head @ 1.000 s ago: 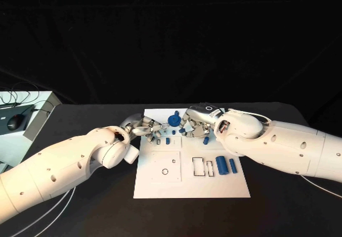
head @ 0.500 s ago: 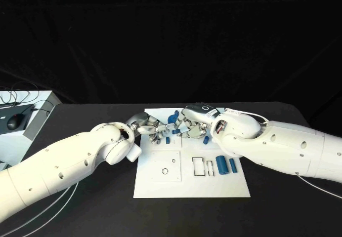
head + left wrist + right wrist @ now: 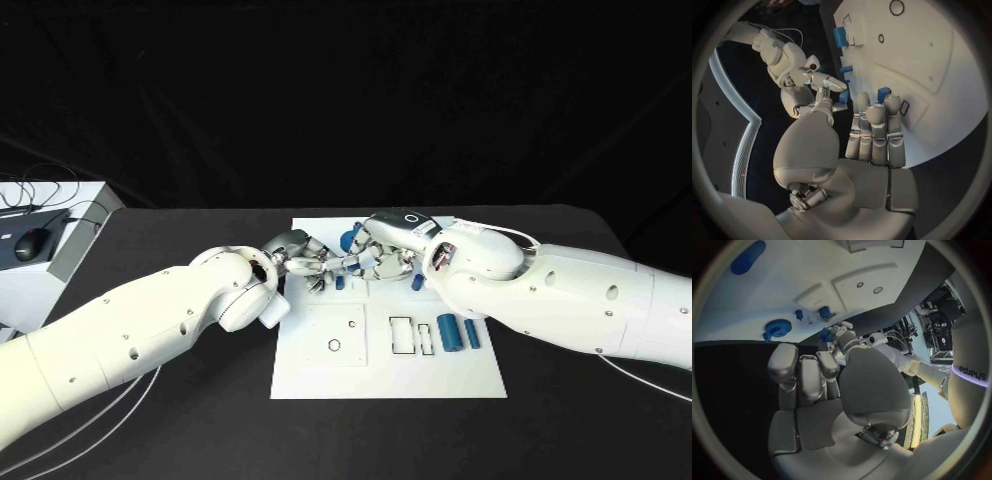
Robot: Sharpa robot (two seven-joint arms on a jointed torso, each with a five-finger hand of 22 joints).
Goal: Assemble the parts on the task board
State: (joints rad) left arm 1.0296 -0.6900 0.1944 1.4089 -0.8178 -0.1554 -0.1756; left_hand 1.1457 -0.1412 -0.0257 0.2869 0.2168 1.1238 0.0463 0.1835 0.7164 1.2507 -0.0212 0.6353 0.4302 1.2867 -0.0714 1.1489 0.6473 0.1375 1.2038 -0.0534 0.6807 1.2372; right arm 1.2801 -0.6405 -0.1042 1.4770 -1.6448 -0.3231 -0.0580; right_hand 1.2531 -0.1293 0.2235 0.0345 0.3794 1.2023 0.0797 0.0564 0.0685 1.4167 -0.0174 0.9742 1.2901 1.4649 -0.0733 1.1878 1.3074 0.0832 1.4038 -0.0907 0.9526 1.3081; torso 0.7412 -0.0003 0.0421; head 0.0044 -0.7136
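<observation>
Judging by looks, the small blue part point(image 3: 342, 267) is light, stiff and slick, best pinched across its sides. It sits between both hands' fingertips at the task board's point(image 3: 387, 375) far end. Whether the left hand point(image 3: 299, 255) or right hand point(image 3: 387, 252) actually grips it, I cannot tell; fingers look nearly closed.

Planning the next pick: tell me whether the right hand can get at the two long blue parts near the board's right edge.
Probably yes: the long blue parts lie uncovered on the task board, though the right hand works farther up, its forearm passing beside them.
</observation>
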